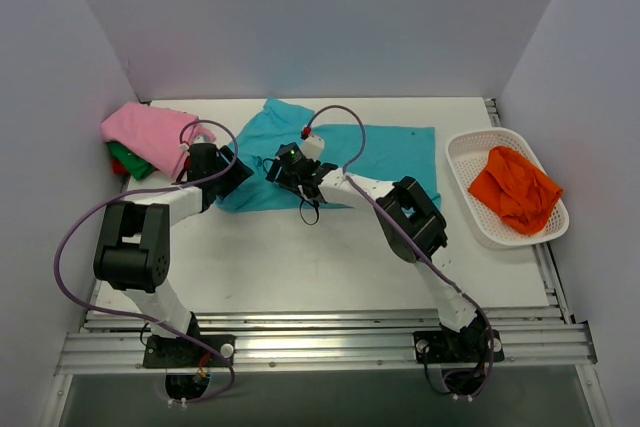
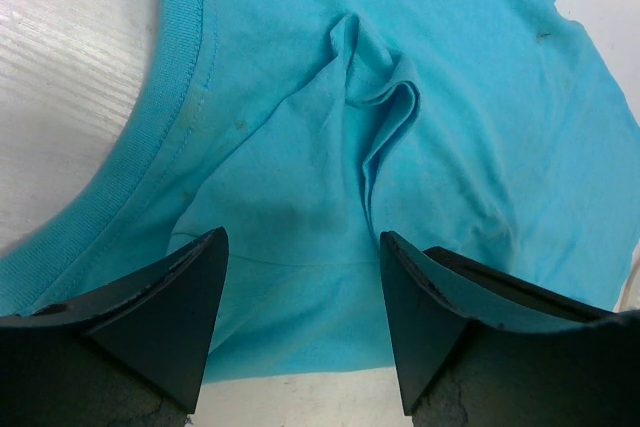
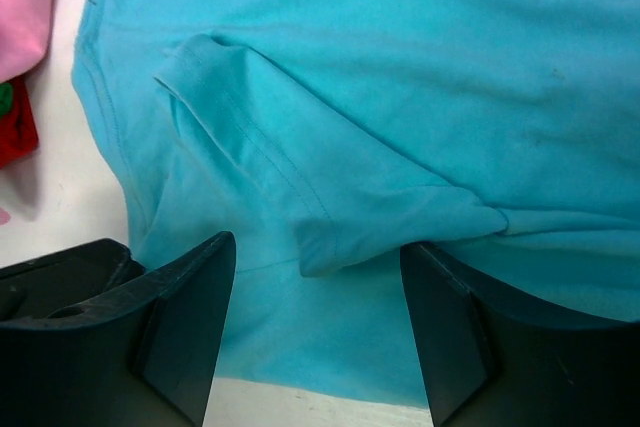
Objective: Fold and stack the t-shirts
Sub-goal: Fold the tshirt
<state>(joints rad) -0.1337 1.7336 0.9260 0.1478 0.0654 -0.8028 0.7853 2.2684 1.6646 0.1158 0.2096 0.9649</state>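
A teal t-shirt (image 1: 390,152) lies spread flat across the back of the table. My left gripper (image 1: 228,171) hovers open over its left part, near the ribbed collar (image 2: 180,47); in the left wrist view the left gripper (image 2: 303,237) straddles cloth beside a small pucker (image 2: 385,107). My right gripper (image 1: 283,164) is open just to the right of it. The right wrist view shows the right gripper (image 3: 318,243) over the shirt's near hem, with a folded-in sleeve (image 3: 300,177) lying between the jaws. Neither gripper holds anything.
At the back left sits a pile with a pink shirt (image 1: 150,132) on top, then green (image 1: 130,159) and red (image 1: 117,166) ones. A white lattice basket (image 1: 470,142) at the right holds an orange shirt (image 1: 515,187). Grey walls enclose the table.
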